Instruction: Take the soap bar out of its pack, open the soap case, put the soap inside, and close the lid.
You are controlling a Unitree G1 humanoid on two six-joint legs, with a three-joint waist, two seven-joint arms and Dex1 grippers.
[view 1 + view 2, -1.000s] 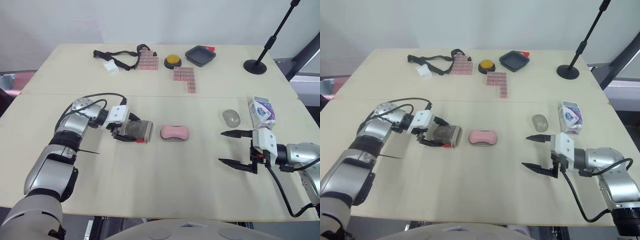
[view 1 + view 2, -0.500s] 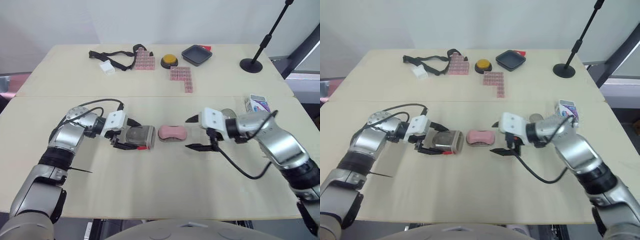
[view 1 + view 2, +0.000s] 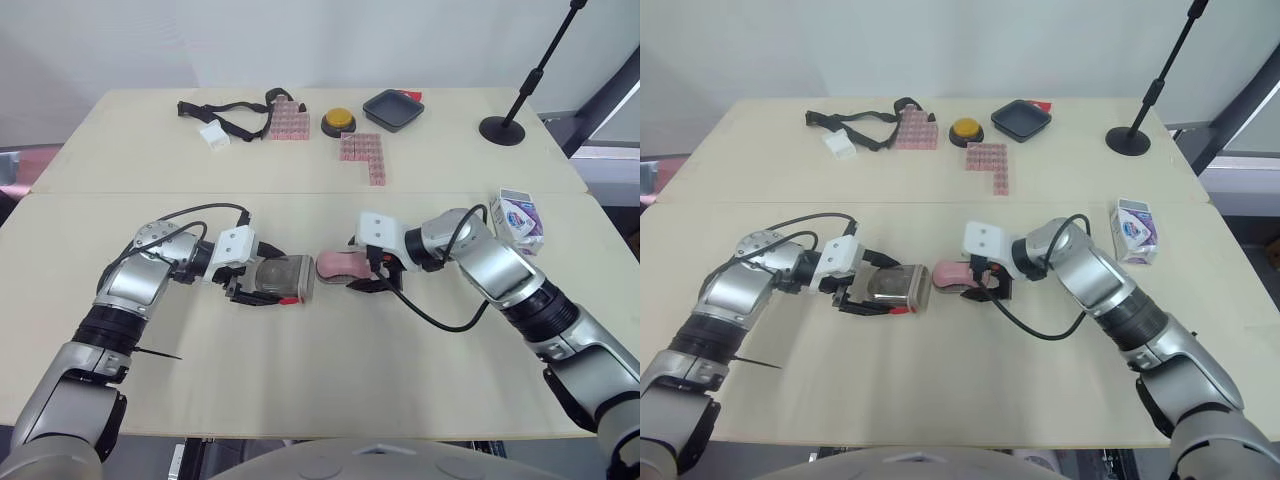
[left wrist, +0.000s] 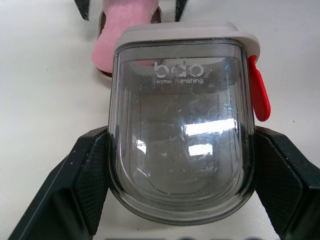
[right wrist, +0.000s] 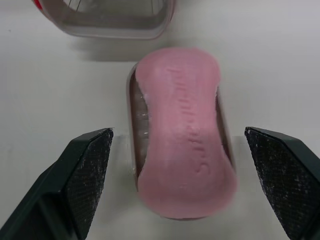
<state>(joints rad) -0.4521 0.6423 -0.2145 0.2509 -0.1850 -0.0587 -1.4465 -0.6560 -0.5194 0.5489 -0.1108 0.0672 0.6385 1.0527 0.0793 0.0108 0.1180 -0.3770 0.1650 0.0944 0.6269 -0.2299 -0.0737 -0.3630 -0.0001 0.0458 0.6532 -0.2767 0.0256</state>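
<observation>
Right gripper (image 3: 357,266) swung in from soap pack (image 3: 520,214); now open, fingers straddling soap (image 5: 182,130) on case base (image 5: 136,117). Left gripper (image 3: 283,280) clamps clear container just beside soap. Likely gripping soap next.

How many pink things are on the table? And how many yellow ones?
Pink: 3 (soap bar, near block cluster, far block cluster)
Yellow: 1 (button)
Total: 4
</observation>
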